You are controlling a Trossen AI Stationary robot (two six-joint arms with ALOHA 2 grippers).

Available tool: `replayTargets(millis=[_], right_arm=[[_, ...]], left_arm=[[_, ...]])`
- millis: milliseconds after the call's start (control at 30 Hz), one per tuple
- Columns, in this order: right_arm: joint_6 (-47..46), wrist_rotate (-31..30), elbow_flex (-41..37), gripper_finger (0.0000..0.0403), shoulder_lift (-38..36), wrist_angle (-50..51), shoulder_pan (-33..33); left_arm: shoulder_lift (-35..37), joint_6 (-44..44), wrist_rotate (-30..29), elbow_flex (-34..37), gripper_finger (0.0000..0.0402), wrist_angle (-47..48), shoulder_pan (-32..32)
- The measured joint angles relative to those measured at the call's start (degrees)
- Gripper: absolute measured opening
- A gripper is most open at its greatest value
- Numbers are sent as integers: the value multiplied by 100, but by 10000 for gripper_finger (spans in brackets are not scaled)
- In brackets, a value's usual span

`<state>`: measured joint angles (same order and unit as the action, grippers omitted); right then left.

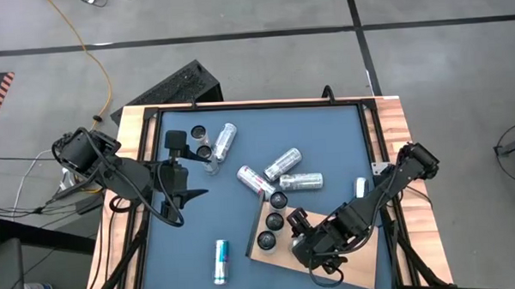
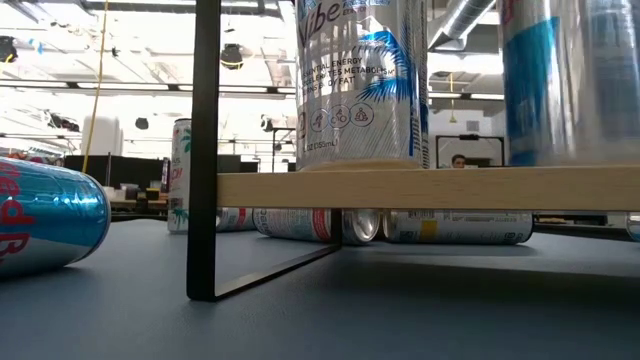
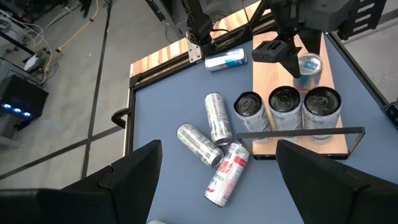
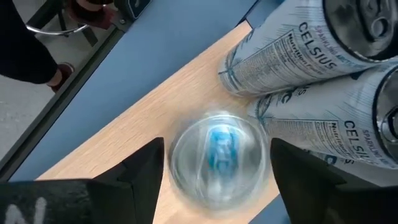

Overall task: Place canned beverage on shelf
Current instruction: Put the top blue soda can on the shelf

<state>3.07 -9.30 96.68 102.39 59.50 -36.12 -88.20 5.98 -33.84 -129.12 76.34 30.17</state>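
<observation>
We found the right gripper [image 4: 211, 163] above the shelf [image 1: 283, 253], its fingers spread either side of an upright can [image 4: 216, 155] standing on the board beside three upright cans [image 3: 285, 107]. Whether they touched it we could not tell. The left gripper [image 1: 193, 196] hung open over the blue tabletop [image 1: 326, 142], among loose cans [image 1: 281, 163].

Four upright cans [image 3: 285, 107] on shelf [image 3: 266, 65], six lying cans [image 1: 281, 163] on tabletop [image 1: 326, 133]
</observation>
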Motion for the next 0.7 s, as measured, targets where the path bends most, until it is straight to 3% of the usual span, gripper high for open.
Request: replayTargets(millis=[233, 367, 500, 700], right_arm=[[-66, 2, 3, 277, 0, -33, 0], [-679, -94, 319, 278, -2, 20, 62], [-1723, -301, 870, 278, -9, 271, 109], [-4148, -968, 1201, 278, -20, 1184, -46]], left_arm=[[0, 0, 2, 0, 303, 0, 1], [0, 0, 0, 0, 303, 0, 0], [0, 0, 2, 0, 303, 0, 0], [1, -62, 1, 0, 303, 0, 1]])
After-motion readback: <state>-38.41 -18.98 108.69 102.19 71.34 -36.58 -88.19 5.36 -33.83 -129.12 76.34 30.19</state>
